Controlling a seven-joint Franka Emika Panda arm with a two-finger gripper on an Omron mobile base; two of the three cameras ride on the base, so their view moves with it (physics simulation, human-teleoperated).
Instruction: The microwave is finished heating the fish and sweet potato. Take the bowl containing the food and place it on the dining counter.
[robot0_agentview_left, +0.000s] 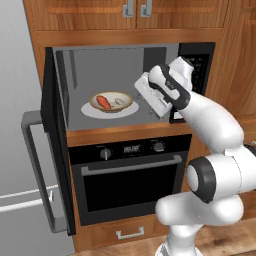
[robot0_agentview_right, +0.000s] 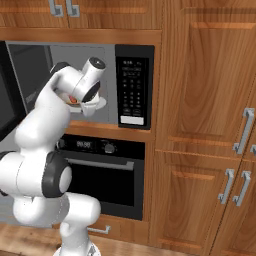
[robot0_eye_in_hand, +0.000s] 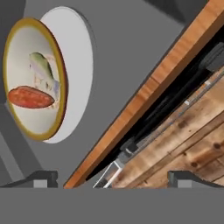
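Note:
The microwave stands open, its door swung out to the left. Inside, the tan bowl rests on the white turntable disc. It holds the orange sweet potato and the pale fish. My gripper is open with nothing between its fingertips. Its white hand hovers at the cavity's front right, just right of the bowl and apart from it. In the hand view the bowl lies at the left, with sweet potato and fish in it. The dining counter is out of view.
The black oven with knobs sits directly below the microwave. The keypad panel is to the right of the cavity. Wooden cabinets fill the right side. The door's grey bar handle juts out at the left.

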